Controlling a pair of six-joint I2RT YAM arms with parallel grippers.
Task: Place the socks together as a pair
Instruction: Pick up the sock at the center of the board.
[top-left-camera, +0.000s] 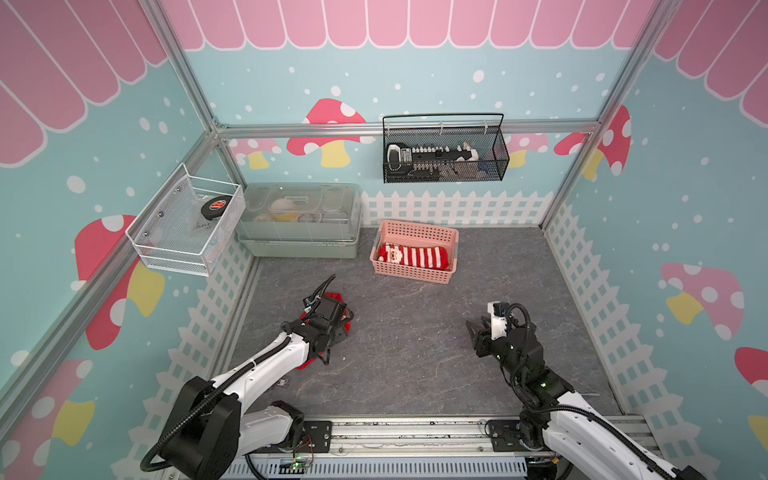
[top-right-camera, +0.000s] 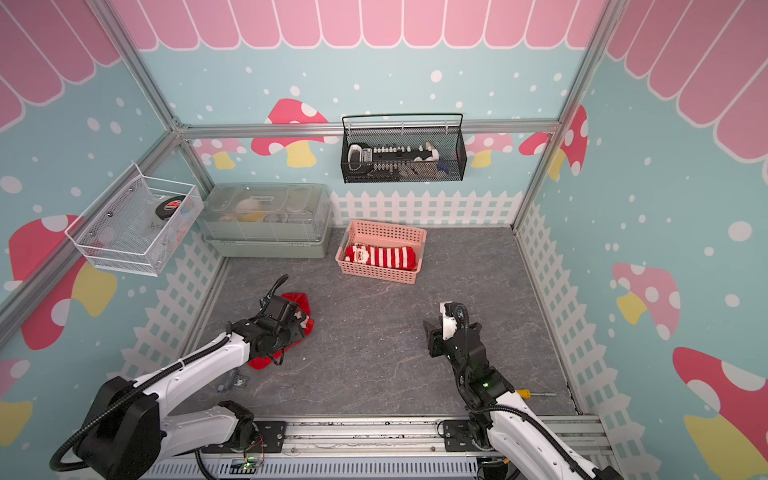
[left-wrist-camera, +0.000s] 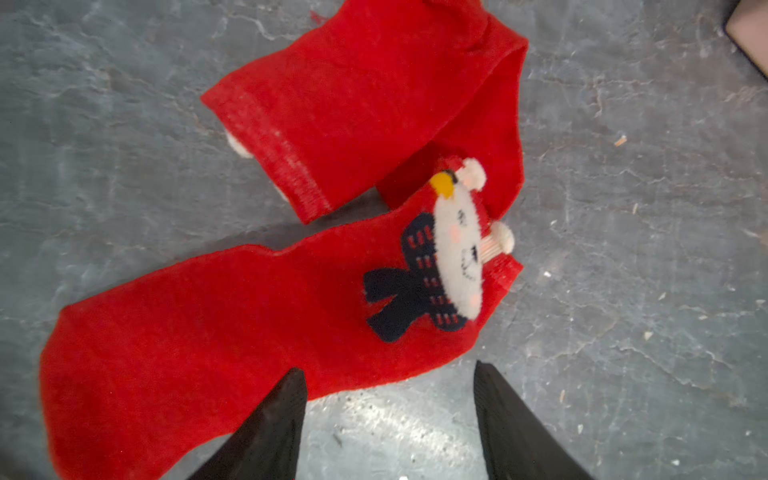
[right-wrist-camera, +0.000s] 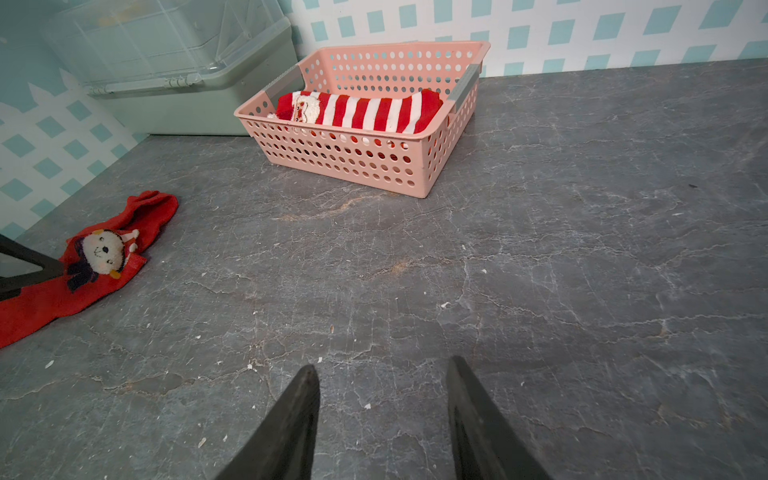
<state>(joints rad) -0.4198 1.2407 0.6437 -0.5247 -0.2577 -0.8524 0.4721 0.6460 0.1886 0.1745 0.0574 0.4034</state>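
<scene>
Red socks (left-wrist-camera: 208, 324) lying under left end effector (left-wrist-camera: 387, 366), jaws apart, ungripped

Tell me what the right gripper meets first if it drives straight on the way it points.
Most likely the bare grey tabletop just ahead: the right gripper angles downward. The pink basket sits farther along roughly that line, though depth is unclear.
</scene>
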